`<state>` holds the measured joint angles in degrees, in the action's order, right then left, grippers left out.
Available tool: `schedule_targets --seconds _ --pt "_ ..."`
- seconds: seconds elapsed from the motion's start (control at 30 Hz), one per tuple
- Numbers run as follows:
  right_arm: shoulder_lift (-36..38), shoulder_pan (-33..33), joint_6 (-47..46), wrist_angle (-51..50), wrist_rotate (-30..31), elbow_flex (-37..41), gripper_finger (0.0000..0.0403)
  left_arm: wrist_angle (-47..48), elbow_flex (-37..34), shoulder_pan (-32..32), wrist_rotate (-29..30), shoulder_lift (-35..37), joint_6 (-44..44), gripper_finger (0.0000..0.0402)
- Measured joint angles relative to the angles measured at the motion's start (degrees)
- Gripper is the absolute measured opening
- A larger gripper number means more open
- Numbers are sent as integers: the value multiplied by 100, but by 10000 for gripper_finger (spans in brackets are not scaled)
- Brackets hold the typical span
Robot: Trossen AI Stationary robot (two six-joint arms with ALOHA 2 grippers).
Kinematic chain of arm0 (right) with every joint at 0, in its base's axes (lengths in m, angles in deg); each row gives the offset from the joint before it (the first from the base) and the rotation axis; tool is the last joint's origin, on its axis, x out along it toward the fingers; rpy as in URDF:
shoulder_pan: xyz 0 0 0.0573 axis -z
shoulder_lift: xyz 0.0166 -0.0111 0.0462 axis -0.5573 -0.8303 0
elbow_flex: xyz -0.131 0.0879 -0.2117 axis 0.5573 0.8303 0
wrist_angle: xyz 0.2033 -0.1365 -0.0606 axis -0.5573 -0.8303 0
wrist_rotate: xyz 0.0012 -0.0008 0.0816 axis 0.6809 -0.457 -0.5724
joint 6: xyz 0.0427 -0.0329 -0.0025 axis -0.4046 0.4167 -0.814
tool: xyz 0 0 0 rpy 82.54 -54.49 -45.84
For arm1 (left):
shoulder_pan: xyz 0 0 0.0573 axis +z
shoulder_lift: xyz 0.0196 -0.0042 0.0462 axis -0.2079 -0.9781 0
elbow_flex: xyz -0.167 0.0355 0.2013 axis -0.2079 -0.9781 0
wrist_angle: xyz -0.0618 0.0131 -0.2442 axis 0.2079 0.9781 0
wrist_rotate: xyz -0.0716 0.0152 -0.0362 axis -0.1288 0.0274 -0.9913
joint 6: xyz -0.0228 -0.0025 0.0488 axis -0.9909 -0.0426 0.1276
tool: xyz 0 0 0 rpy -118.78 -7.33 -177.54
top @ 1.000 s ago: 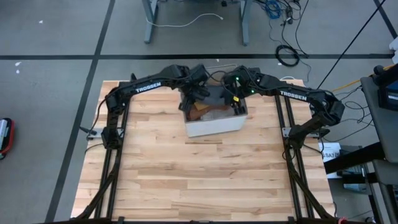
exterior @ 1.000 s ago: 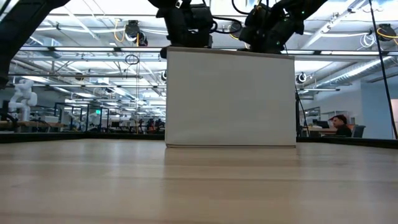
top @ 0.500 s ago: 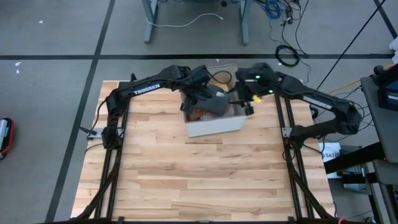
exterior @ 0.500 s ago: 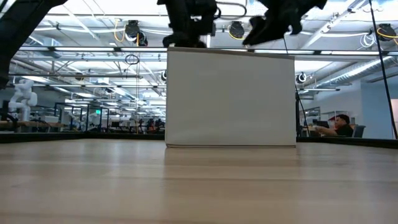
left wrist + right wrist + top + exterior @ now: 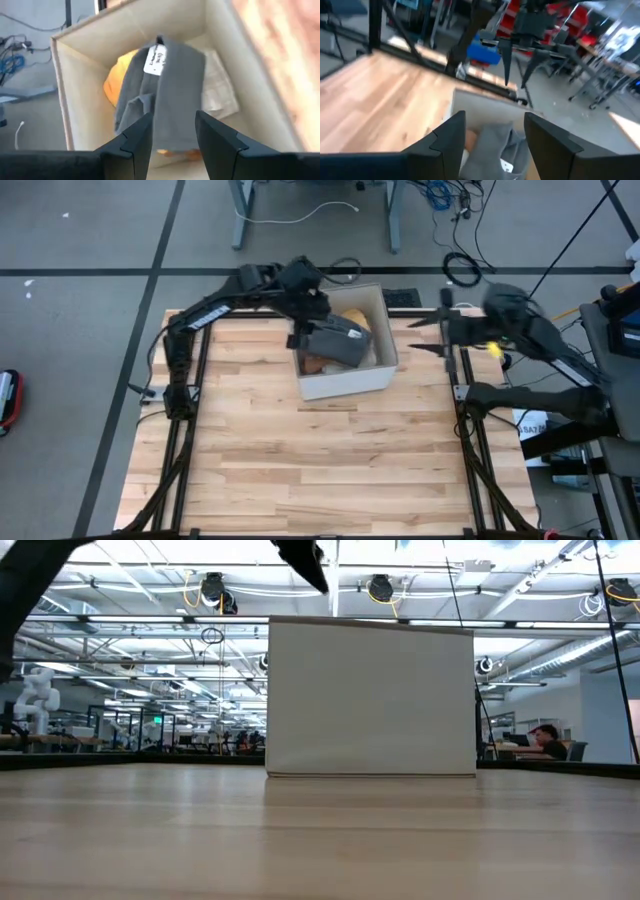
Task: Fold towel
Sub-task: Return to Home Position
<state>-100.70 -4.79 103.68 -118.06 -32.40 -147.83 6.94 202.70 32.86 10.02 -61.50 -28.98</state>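
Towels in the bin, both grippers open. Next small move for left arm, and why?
Probably raise the left gripper and pull it back toward its own side. It hangs open and empty above the bin, the gray towel lies inside on the orange towel, and the right gripper is clear of the bin.

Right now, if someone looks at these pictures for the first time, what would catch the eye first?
The white bin on the wooden table, between the two arms, stands out, with a gray towel lying on an orange towel inside it. The left gripper hovers open above the bin, and the right gripper hangs open to the bin's right.
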Motion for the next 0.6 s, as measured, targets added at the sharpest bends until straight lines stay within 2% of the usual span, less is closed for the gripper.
schedule_targets --seconds 0.17,0.33,0.6 --pt "907 0 -523 -215 -82 0 187 -20 -25 77 -667 569 -98 153" --pt "1694 0 -1152 -529 -431 0 187 32 -25 76 -1402 1181 -179 153" --pt "2770 0 -1749 -1450 -648 1 187 762 -27 -2 -1457 1987 -333 153"
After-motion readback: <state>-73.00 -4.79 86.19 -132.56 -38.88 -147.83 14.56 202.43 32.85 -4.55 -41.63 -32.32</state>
